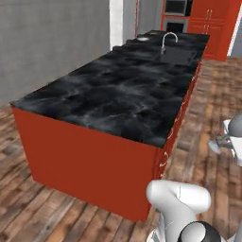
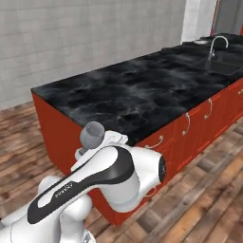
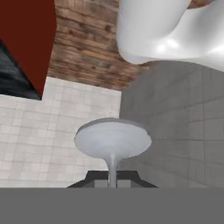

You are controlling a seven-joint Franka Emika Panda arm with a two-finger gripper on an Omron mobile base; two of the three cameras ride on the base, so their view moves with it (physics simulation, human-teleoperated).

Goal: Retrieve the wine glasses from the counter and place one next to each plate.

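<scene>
Behind arm, end effector (image 3: 112, 178) grips wine glass (image 3: 113, 142) stem, bowl visible.

A long counter (image 1: 118, 94) of black veined marble over red cabinets stands on wood floor (image 1: 42, 208), a sink (image 1: 177, 56) and tap (image 1: 166, 40) at its far end.

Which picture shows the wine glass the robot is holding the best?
The hand view. There the wine glass sits close up, its round foot and thin stem rising from the shut end effector. The right base view shows its bowl poking up behind the arm. In the left base view I cannot make it out.
</scene>
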